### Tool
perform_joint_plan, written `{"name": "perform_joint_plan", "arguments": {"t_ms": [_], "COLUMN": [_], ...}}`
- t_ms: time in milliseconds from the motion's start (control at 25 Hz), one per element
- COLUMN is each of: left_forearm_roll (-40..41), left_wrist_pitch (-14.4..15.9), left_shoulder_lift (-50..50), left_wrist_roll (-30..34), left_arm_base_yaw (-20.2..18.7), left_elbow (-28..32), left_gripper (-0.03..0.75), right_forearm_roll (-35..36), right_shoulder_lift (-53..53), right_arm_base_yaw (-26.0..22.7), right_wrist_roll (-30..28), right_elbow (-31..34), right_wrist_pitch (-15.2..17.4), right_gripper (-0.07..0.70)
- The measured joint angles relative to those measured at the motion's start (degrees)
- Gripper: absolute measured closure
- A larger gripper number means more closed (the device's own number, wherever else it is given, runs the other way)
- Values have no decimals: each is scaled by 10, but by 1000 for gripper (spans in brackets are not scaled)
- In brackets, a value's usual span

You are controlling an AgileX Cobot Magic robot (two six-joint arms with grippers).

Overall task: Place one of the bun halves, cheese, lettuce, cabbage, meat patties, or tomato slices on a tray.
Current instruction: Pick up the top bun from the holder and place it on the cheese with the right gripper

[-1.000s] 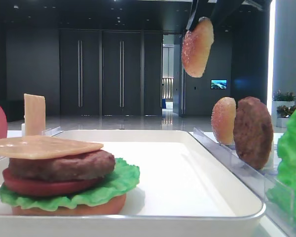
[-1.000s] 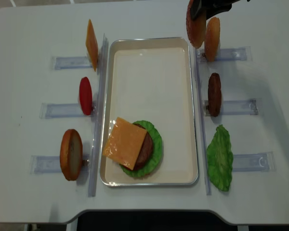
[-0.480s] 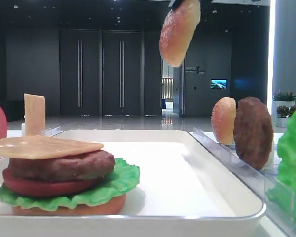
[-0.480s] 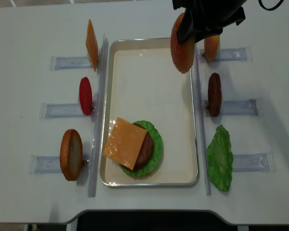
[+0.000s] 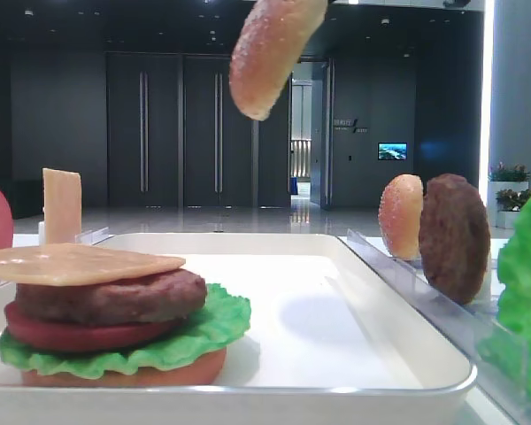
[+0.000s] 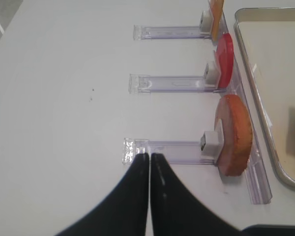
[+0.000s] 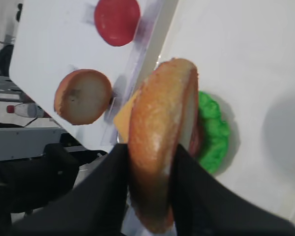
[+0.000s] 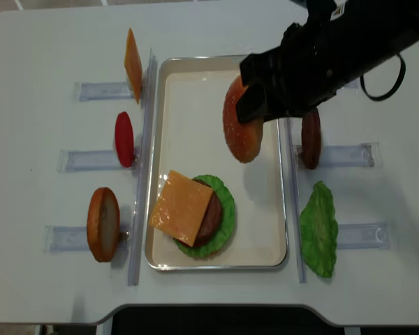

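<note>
Transport step: right gripper [image 7: 150, 162] is clamped on the edge of the top bun half [image 8: 241, 129], carrying it on edge in the air above the tray [image 8: 195, 77], over the bare part up and right of the stack. Stack near the tray's front-left: bottom bun, lettuce [image 8: 227, 202], tomato slice [image 5: 80, 335], meat patty [image 5: 115, 297], cheese [image 8: 181, 207] on top. Next move, as I judge it: go on toward the stack, turn the bun dome-up, lower onto the cheese, release; risk is landing tilted or off-centre. Left gripper [image 6: 149, 164] is pressed closed, empty, by a clear rack [image 6: 172, 147] well off the tray. No brands, labels or readable writing; the far wall screen is too small to read
</note>
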Motion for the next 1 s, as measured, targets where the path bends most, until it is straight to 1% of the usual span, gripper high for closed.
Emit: {"name": "perform_joint_plan", "arguments": {"t_ms": [120, 320, 560, 720, 800, 1000], "left_forearm_roll": [0, 0, 0, 0, 0, 0], "left_wrist_pitch": [0, 0, 0, 0, 0, 0], "left_shoulder_lift": [0, 0, 0, 0, 0, 0], "left_wrist_roll": [0, 0, 0, 0, 0, 0], "left_arm_base_yaw": [0, 0, 0, 0, 0, 0], "left_elbow": [0, 0, 0, 0, 0, 0], "left_gripper": [715, 715, 715, 715, 715, 715], "right_forearm_roll": [50, 115, 231, 295, 318, 339], "right_shoulder_lift": [-14, -17, -16, -11, -3, 27], "right_arm_base_yaw": [24, 70, 122, 139, 144, 146], "right_wrist_roll": [-42, -105, -213, -274, -293, -309], "right_elbow": [37, 73, 106, 106, 106, 106], "right_wrist_pitch": [-30, -72, -134, -139, -140, -125], "right_gripper": [439, 439, 439, 439, 439, 439]}}
